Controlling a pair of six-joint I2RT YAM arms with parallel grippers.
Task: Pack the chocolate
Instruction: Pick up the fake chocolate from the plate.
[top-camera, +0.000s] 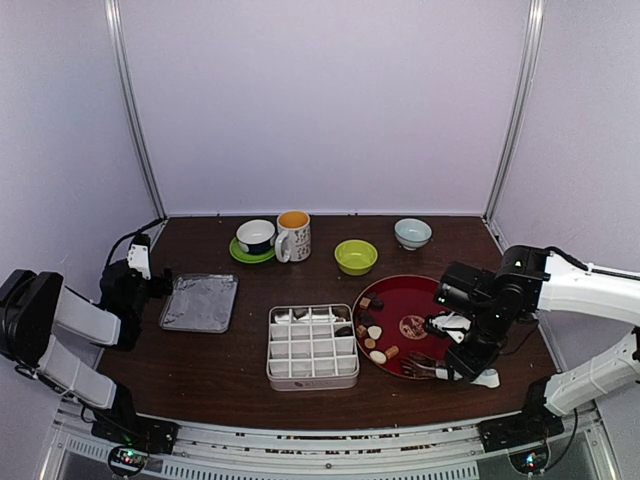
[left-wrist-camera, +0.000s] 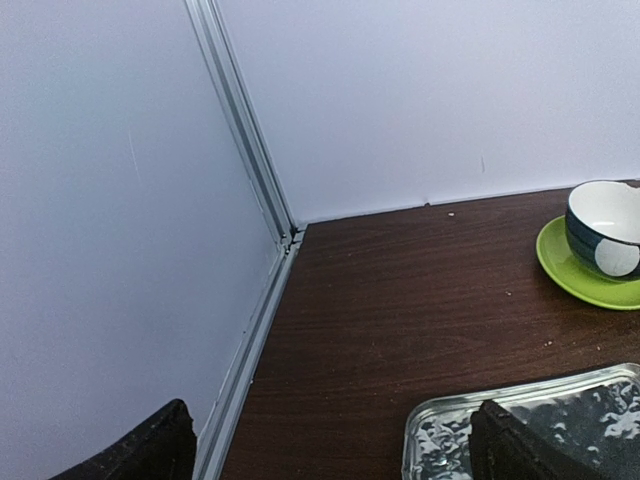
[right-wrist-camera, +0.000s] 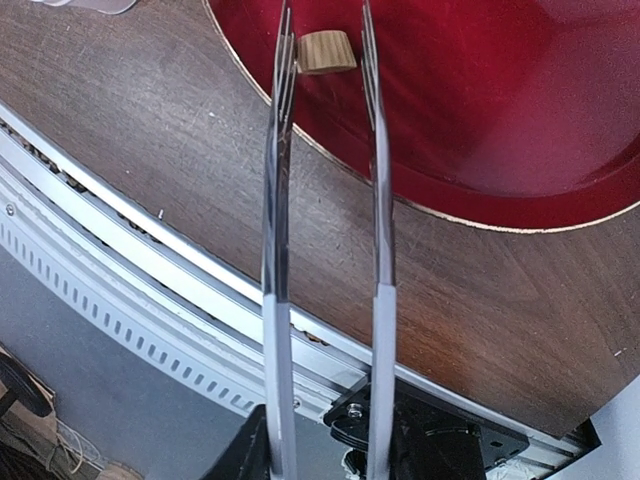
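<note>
Dark wooden worktop (top-camera: 230, 370), lilac walls. Back row: cup (top-camera: 256, 236) on green saucer (top-camera: 240, 255), mug (top-camera: 294, 236), green bowl (top-camera: 356, 257), pale bowl (top-camera: 413, 233). Foil tray (top-camera: 199, 302) at left, with my left claw (left-wrist-camera: 330, 450) beside it, fingers spread, holding nothing. Divided box (top-camera: 312, 350) at centre, a few dark pieces in its far cells. Chocolate (top-camera: 372, 333) mostly on the red plate's (top-camera: 410, 305) left side. My right claw (top-camera: 462, 362) clamps the tongs (right-wrist-camera: 275, 250), tips apart over the plate's near rim.

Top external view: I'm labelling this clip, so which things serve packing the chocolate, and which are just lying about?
For the job: small brown, dark and cream chocolates; round red plate; white gridded box; metal tongs.
Lying about: silver foil tray; blue-and-white cup on green saucer; patterned mug; green bowl; pale blue bowl.
</note>
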